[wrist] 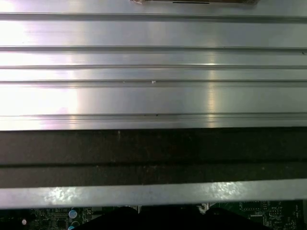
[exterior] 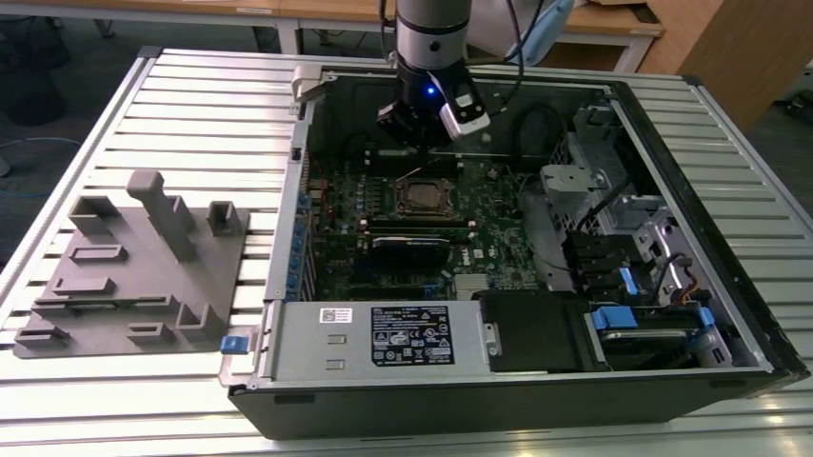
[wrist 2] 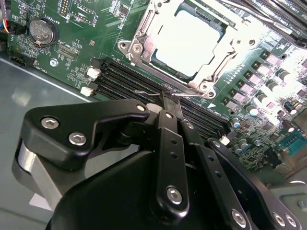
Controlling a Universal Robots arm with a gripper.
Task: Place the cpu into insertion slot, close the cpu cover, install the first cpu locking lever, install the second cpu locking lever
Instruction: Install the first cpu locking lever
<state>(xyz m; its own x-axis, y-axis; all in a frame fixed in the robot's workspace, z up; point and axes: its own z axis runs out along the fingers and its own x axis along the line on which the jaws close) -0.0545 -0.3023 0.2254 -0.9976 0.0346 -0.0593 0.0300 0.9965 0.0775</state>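
Open computer case (exterior: 508,405) sits on slatted metal table (exterior: 114,400) | grey fixture tray (exterior: 140,276) beside it, exterior view's left | coin battery (wrist 2: 40,30) on green motherboard (wrist 2: 72,62)

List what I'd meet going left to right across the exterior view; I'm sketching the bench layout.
Grey slotted fixture block → small blue clip → cpu → blue drive latch
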